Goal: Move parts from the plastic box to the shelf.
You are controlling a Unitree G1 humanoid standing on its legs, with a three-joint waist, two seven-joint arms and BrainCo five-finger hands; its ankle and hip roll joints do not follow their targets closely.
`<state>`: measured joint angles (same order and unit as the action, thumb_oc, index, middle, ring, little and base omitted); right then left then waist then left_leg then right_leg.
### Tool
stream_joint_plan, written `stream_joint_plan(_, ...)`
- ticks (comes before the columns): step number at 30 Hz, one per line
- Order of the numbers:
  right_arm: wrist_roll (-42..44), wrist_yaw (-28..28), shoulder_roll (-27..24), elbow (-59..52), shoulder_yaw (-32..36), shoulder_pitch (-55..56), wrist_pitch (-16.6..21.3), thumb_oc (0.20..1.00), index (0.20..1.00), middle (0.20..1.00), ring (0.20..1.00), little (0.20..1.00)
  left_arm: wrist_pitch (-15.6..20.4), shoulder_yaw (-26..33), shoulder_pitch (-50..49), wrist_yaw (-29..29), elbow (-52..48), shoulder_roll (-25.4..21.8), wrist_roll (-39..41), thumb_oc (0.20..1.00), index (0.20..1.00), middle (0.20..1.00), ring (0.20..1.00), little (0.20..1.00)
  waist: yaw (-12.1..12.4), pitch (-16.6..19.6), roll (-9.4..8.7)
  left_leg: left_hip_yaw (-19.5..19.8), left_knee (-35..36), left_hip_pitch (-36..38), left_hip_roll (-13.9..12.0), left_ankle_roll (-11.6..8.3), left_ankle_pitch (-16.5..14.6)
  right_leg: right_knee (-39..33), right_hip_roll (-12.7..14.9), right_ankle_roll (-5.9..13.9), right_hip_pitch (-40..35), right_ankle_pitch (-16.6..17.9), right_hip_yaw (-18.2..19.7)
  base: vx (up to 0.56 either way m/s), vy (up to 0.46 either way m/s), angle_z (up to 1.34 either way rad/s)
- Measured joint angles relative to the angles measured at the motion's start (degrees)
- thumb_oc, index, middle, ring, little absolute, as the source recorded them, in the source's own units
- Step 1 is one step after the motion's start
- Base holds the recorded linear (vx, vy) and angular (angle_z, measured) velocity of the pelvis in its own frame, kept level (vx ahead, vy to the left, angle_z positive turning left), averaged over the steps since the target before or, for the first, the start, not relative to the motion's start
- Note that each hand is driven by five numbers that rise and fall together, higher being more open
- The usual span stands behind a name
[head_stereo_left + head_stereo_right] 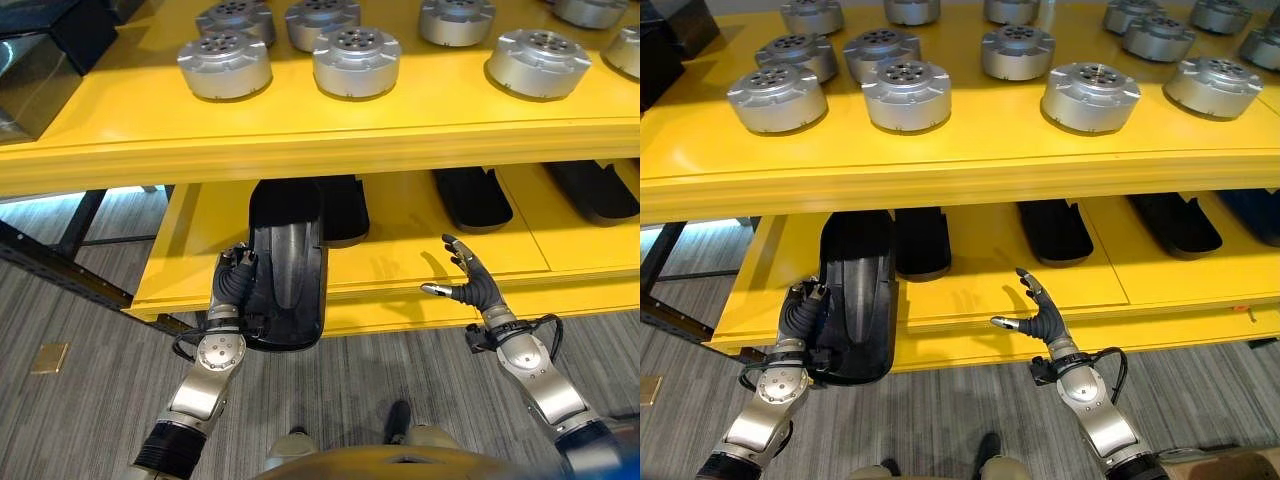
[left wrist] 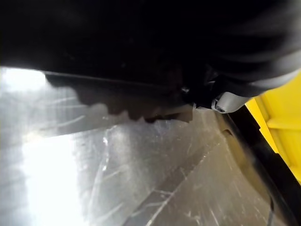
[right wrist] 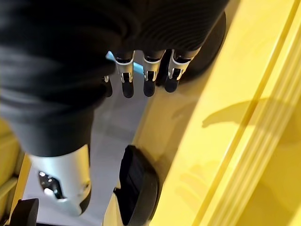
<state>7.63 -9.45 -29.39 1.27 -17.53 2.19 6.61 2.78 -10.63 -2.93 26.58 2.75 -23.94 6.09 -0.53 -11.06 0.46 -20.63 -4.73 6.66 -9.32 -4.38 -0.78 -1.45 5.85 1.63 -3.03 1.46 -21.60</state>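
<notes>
Placement on the lower shelf is the step in hand, I judge. Left robot hand has its fingers curled on the left edge of a long black part, so the part lies just to the right of this hand. Its long axis points straight into the shelf; the far end is already under the upper shelf, the near end hangs over the front edge. Right robot hand is spread open and empty, well apart to the right
</notes>
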Motion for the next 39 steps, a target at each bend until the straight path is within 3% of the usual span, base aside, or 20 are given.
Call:
stream_joint_plan(1,0.0,0.0,0.0,0.5,-0.6,-0.9,0.0,1.0,1.0,1.0,1.0,1.0,0.0,-0.1,1.3,0.3,1.4,-0.1,0.1,0.2,0.2,0.2,0.2,0.2,0.1,-0.3,-0.73,-0.8,-6.7,-3.7,0.1,-0.13,0.1,1.7,1.9,-0.25,1.1,-1.0,0.2,-0.04,0.176,0.07)
stream_joint_plan(3,0.0,-0.1,-0.3,1.0,-1.6,-2.2,0.0,1.0,1.0,1.0,1.0,1.0,0.0,-0.2,1.8,1.4,2.9,0.0,0.0,0.2,0.2,0.2,0.2,0.2,-0.4,-0.3,-0.18,-1.2,-13.4,-6.4,-0.2,-0.45,-0.9,2.9,4.2,-1.22,1.1,-1.0,0.6,-0.06,0.301,-0.06)
stream_joint_plan(6,-0.1,-0.2,-1.1,1.2,-0.8,-2.0,-0.1,1.0,1.0,1.0,1.0,1.0,0.7,-0.1,2.6,1.5,4.6,-0.4,0.0,0.2,0.2,0.2,0.2,0.2,-2.9,0.9,2.95,-2.2,-5.8,-5.1,-4.9,-0.95,-1.0,5.5,4.6,-0.16,2.8,-2.0,1.2,-0.05,0.36,-0.06)
stream_joint_plan(9,-0.1,0.2,-2.9,1.1,1.2,-0.5,-0.7,1.0,1.0,1.0,1.0,1.0,1.6,0.0,2.8,1.3,4.6,-0.7,0.0,0.2,0.2,0.2,0.2,0.2,-3.4,0.5,3.79,1.2,-0.7,-3.2,-8.5,-1.83,1.1,7.9,5.5,0.97,4.9,-2.2,4.2,-0.04,0.56,-0.41)
stream_joint_plan(10,-0.1,0.1,-3.8,1.1,3.6,1.7,-0.8,1.0,1.0,1.0,1.0,1.0,2.2,-0.1,3.1,1.2,4.8,-0.7,0.1,0.2,0.2,0.2,0.2,0.2,-3.7,0.3,3.56,2.3,0.6,-2.9,-10.5,-2.03,2.2,9.0,7.4,2.98,6.2,-1.6,6.5,-0.09,0.561,-0.45)
stream_joint_plan(11,-0.1,0.0,-4.6,1.0,3.9,2.2,-0.8,1.0,1.0,1.0,1.0,1.0,2.6,-0.2,3.2,1.2,4.9,-0.7,0.1,0.2,0.2,0.2,0.2,0.2,-4.4,0.3,3.5,2.6,0.5,-2.6,-10.5,-1.61,2.9,9.4,8.7,4.93,6.9,-0.6,7.3,-0.1,0.525,-0.43)
stream_joint_plan(12,0.0,0.1,-5.8,0.9,4.2,2.3,-0.9,1.0,1.0,1.0,1.0,1.0,2.9,-0.5,3.5,1.1,5.2,-0.6,0.1,0.2,0.2,0.2,0.2,0.2,-5.0,0.2,5.17,2.5,0.9,-2.7,-9.7,-0.89,3.1,9.8,9.5,6.42,6.7,0.4,7.1,-0.12,0.48,-0.1)
stream_joint_plan(13,0.0,-0.1,-3.1,2.1,3.7,3.1,-1.3,1.0,1.0,1.0,1.0,1.0,2.9,-0.5,4.2,0.9,5.4,-2.1,0.1,0.2,0.2,0.2,0.2,0.2,-6.1,0.1,0.45,1.1,1.5,-1.6,-3.9,-4.3,0.3,7.7,14.7,8.5,6.0,1.8,9.5,-0.13,0.467,0.02)
stream_joint_plan(14,0.3,-0.5,-0.9,2.2,3.4,3.6,-1.3,1.0,1.0,1.0,1.0,1.0,2.7,-0.7,4.8,0.9,5.5,-3.2,0.3,0.2,0.2,0.2,0.2,0.2,-6.0,-0.3,-1.74,0.7,0.8,-1.8,-1.8,-3.62,-0.2,6.5,16.2,7.53,5.6,5.2,9.8,-0.13,0.393,-0.02)
stream_joint_plan(18,4.2,-2.3,8.0,2.0,3.0,7.6,-1.1,1.0,1.0,1.0,1.0,1.0,2.4,-3.5,7.4,-0.4,7.1,-4.4,-0.1,0.2,0.2,0.2,0.2,0.2,-4.6,-1.0,-4.27,0.4,-3.9,-3.3,-0.5,-1.42,-3.7,3.8,17.6,7.1,5.1,19.2,9.2,-0.1,0.201,-0.07)
stream_joint_plan(19,4.2,-2.5,8.2,1.9,3.0,8.0,-1.1,1.0,1.0,1.0,1.0,1.0,2.5,-3.4,6.6,-0.5,7.1,-4.5,-0.6,0.2,0.2,0.2,0.2,0.2,-4.3,-1.4,-4.55,-1.5,-1.9,-1.4,0.6,-0.28,-3.1,3.5,18.1,1.46,6.7,24.6,7.8,-0.13,0.191,-0.37)
stream_joint_plan(20,4.2,-2.5,8.1,1.9,3.1,8.2,-1.1,1.0,1.0,1.0,1.0,1.0,2.4,-3.2,6.0,-0.5,7.1,-4.6,-1.1,0.2,0.2,0.2,0.2,0.2,-4.4,-1.6,-4.48,-2.8,-0.9,-0.5,1.0,0.33,-3.1,5.7,18.3,2.44,7.5,23.8,6.2,-0.05,0.174,-0.58)
stream_joint_plan(21,4.1,-2.1,8.0,1.7,3.3,8.2,-1.1,1.0,1.0,1.0,1.0,1.0,2.5,-2.8,5.2,-0.2,6.6,-4.5,-1.8,0.2,0.2,0.2,0.2,0.2,-3.6,-1.9,-4.09,-4.5,0.3,0.3,0.6,0.95,-2.9,8.7,17.9,5.31,8.6,20.9,3.4,0.03,0.066,-0.6)
stream_joint_plan(22,4.0,-1.9,7.6,1.6,3.4,8.4,-0.8,1.0,1.0,1.0,1.0,1.0,2.7,-2.2,4.0,0.1,6.0,-4.5,-2.5,0.2,0.2,0.2,0.2,0.2,-3.2,-2.4,-3.37,-5.9,1.8,1.6,-0.3,1.11,-2.4,15.6,15.9,10.09,9.8,13.2,0.3,0.04,0.036,-0.51)
stream_joint_plan(23,4.0,-1.9,6.4,0.6,3.4,9.1,-0.8,1.0,1.0,1.0,1.0,1.0,2.5,-2.1,3.6,0.1,5.1,-4.6,-2.7,0.2,0.2,0.2,0.2,0.2,-3.0,-2.5,-2.87,-5.8,2.4,2.2,-0.8,0.76,-2.1,18.9,13.6,9.21,9.4,6.0,-1.7,0.0,-0.026,-0.4)
stream_joint_plan(24,4.0,-1.8,4.9,-0.8,3.4,9.0,-0.7,1.0,1.0,1.0,1.0,1.0,2.5,-2.0,3.6,0.4,4.1,-4.9,-3.0,0.2,0.2,0.2,0.2,0.2,-2.9,-2.7,-3.08,-6.0,2.4,2.0,-0.3,0.49,-1.9,18.6,12.3,8.1,8.9,2.1,-2.6,0.01,-0.072,-0.21)
stream_joint_plan(25,4.0,-1.8,3.9,-1.5,3.4,7.9,-0.6,1.0,1.0,1.0,1.0,1.0,2.4,-1.9,3.6,1.1,3.4,-5.0,-3.1,0.2,0.2,0.2,0.2,0.2,-2.8,-2.5,-3.79,-6.2,2.1,1.6,0.4,0.41,-2.0,16.1,12.0,7.14,7.8,0.6,-2.5,0.03,-0.09,-0.15)
stream_joint_plan(30,3.8,-1.7,1.1,0.6,1.6,3.0,-0.6,1.0,1.0,1.0,1.0,1.0,2.3,-1.2,3.9,4.1,4.5,-3.5,-3.4,0.2,0.2,0.2,0.2,0.2,-2.9,-3.3,0.79,-6.9,2.7,3.0,-2.8,-1.52,-1.0,5.0,5.2,3.41,2.4,2.1,-2.3,0.09,-0.026,-0.15)
stream_joint_plan(32,3.4,-0.7,0.8,0.5,1.8,2.7,-0.8,1.0,1.0,1.0,1.0,1.0,2.3,0.3,3.7,5.7,6.0,-2.5,-3.4,0.2,0.2,0.2,0.2,0.2,-3.2,-2.8,1.41,-7.5,3.5,4.7,-3.5,-1.65,-0.9,2.8,4.1,3.46,0.5,2.1,-2.4,0.14,0.0,-0.19)
stream_joint_plan(39,1.4,1.8,-0.7,0.5,1.6,2.8,-2.8,1.0,1.0,1.0,1.0,1.0,2.3,1.9,3.3,8.8,6.5,-1.0,-3.2,0.2,0.2,0.2,0.2,0.2,-2.9,-1.1,1.53,-7.7,3.9,4.8,-3.0,-1.75,-0.8,2.7,4.2,3.03,0.5,2.6,-2.5,0.04,0.002,-0.01)
